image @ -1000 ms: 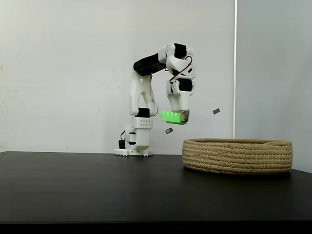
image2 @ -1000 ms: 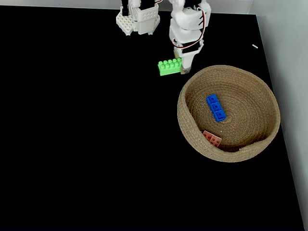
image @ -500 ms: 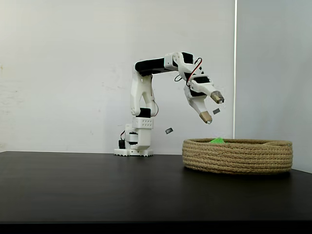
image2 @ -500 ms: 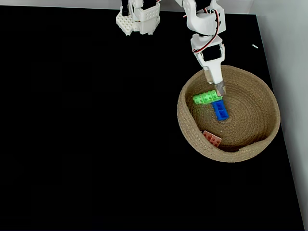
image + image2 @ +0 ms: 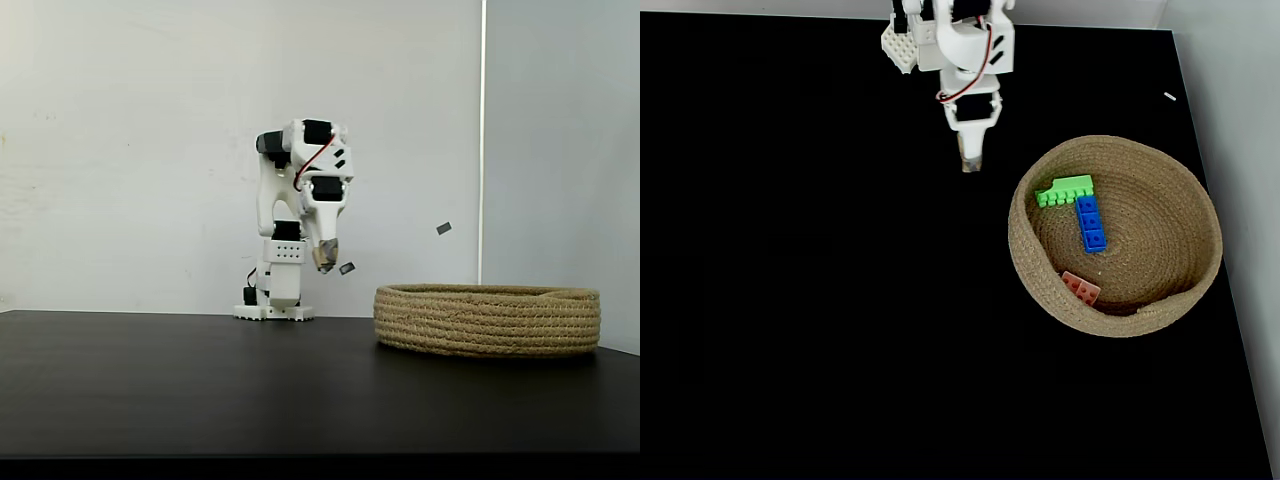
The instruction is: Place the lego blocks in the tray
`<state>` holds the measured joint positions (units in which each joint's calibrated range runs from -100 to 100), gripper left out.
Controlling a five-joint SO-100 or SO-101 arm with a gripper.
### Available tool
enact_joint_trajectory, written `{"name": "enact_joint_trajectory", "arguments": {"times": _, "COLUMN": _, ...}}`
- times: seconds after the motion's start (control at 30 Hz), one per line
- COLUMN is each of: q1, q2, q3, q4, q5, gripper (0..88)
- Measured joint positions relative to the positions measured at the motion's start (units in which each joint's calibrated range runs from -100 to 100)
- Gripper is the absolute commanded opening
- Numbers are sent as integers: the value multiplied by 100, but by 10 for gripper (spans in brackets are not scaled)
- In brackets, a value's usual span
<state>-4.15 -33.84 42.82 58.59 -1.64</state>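
The fingers [image 5: 970, 163] were nearly closed and held nothing, pointing down above the desk [image 5: 790, 300], apart from the tray [image 5: 1200, 200] on its left in the top-down fixed view. All three blocks lay inside the tray: green [image 5: 1065, 190] touching blue [image 5: 1090, 222] at the tray's upper left, pink [image 5: 1080, 288] against its lower wall. Judged: no block remained to reach for.

The tray [image 5: 1140, 315] is tan, made of rope wound in rings. Inside it lie a bright green block [image 5: 1065, 190], a blue block [image 5: 1090, 223] and a pinkish-red block [image 5: 1080, 288]. The arm [image 5: 300, 190] is white with black parts and a red wire. The tabletop [image 5: 790, 300] is black. The wall [image 5: 130, 150] is white.
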Motion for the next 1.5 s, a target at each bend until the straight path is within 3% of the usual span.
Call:
{"name": "enact_joint_trajectory", "arguments": {"times": 0.27, "q1": 822, "q2": -2791, "q3": 3226, "q4": -674, "q5": 576, "gripper": 2}}
{"name": "enact_joint_trajectory", "arguments": {"times": 0.63, "q1": 1311, "q2": -4996, "q3": 5117, "q4": -885, "q5": 762, "gripper": 2}}
{"name": "enact_joint_trajectory", "arguments": {"times": 0.9, "q1": 1319, "q2": -6302, "q3": 5453, "q4": -739, "q5": 772, "gripper": 2}}
{"name": "enact_joint_trajectory", "arguments": {"times": 1.5, "q1": 1409, "q2": -6429, "q3": 5497, "q4": -731, "q5": 659, "gripper": 2}}
